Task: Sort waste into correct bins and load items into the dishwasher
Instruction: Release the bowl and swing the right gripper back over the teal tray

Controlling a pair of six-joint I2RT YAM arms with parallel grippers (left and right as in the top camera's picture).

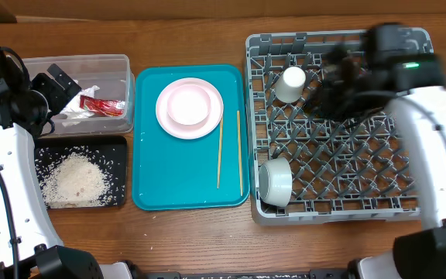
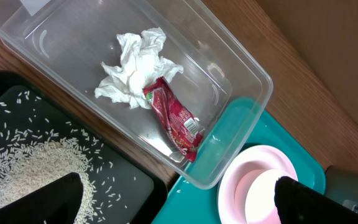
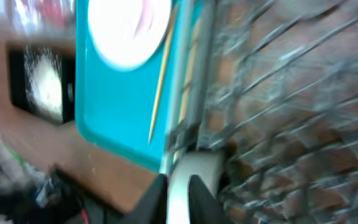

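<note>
A crumpled white tissue (image 2: 135,68) and a red snack wrapper (image 2: 176,118) lie in the clear tub (image 1: 114,62). White rice (image 1: 76,178) lies in the black tray (image 1: 118,155). A pink plate (image 1: 207,124) with a pale bowl (image 1: 188,102) on it and two chopsticks (image 1: 220,155) lie on the teal tray. The grey rack (image 1: 378,201) holds a white cup (image 1: 291,84) and a pale bowl (image 1: 276,182). My left gripper (image 2: 176,186) is open and empty above the tub's near corner. My right gripper (image 1: 339,77), blurred, hovers over the rack's back part, its fingers (image 3: 178,186) almost together and holding nothing.
The teal tray (image 1: 153,178) lies between the two bins and the rack. The wooden table's front strip (image 1: 207,240) runs along the bottom. The right wrist view is motion-blurred.
</note>
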